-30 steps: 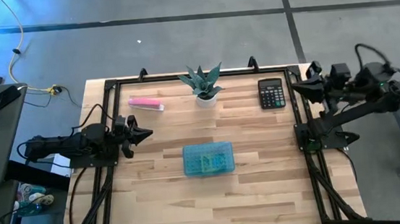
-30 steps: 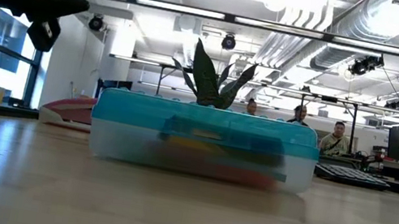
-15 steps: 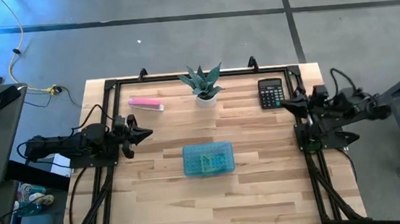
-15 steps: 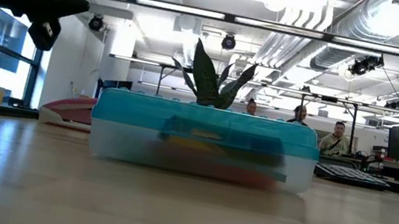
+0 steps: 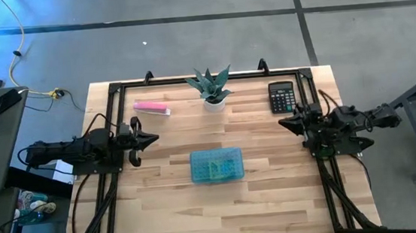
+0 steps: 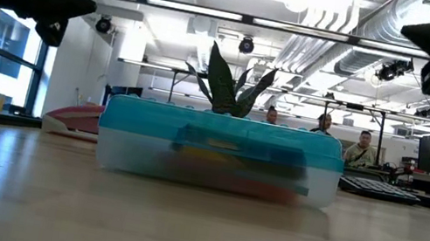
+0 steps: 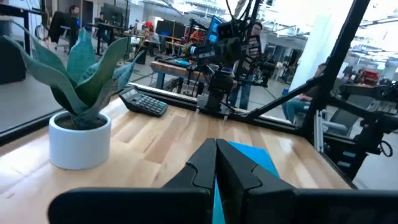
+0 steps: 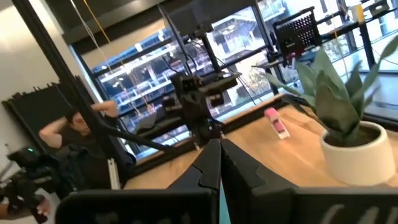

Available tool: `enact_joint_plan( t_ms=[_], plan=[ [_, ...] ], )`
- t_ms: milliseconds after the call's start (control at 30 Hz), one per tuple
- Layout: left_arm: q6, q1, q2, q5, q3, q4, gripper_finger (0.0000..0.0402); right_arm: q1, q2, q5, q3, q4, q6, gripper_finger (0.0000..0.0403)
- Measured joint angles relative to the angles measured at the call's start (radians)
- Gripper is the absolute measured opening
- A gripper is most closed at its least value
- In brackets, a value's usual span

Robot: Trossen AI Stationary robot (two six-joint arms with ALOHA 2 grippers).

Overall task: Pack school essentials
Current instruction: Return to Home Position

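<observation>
At the table's right edge, the right gripper (image 5: 287, 122), fingers pressed together and empty, has swung in to mirror the closed left gripper (image 5: 149, 139), with the school essentials (image 6: 227, 151) inside the lidded translucent blue plastic box (image 5: 231, 157) mid-table, so packing looks finished.

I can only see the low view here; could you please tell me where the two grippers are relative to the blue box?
Observer: In the high view the left gripper and right gripper hang at opposite sides of the table, both well apart from the blue box.
Operator: Thank you. Are their fingers open?
Observer: No; each wrist view shows its gripper shut, holding nothing.
Operator: Is anything lying loose outside the box?
Observer: From above, only the plant, black calculator and pink bar, all along the far edge.
</observation>
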Motion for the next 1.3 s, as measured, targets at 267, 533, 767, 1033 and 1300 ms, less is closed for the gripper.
enact_joint_plan(
  t_ms=[267, 533, 767, 1033, 1300],
  plan=[
    [0.056, 0.000, 0.000, -0.002, 0.000, 0.000, 0.0000, 0.000, 0.000, 0.064, -0.068, 0.055, -0.028, 0.0000],
    [0.056, 0.000, 0.000, -0.003, 0.000, 0.000, 0.0000, 0.000, 0.000, 0.103, -0.082, 0.050, -0.041, 0.0000],
    [0.056, 0.000, 0.000, -0.025, 0.000, 0.004, 0.0000, 0.000, 0.001, 0.133, -0.082, 0.011, -0.037, 0.0000],
    [0.056, 0.000, 0.000, -0.024, 0.000, 0.004, 0.0000, 0.000, 0.001, 0.164, -0.082, -0.067, -0.009, 0.0000],
    [0.056, 0.000, 0.000, -0.024, 0.000, 0.004, 0.0000, 0.000, 0.002, 0.178, -0.082, -0.102, -0.037, 0.0000]
  ],
)
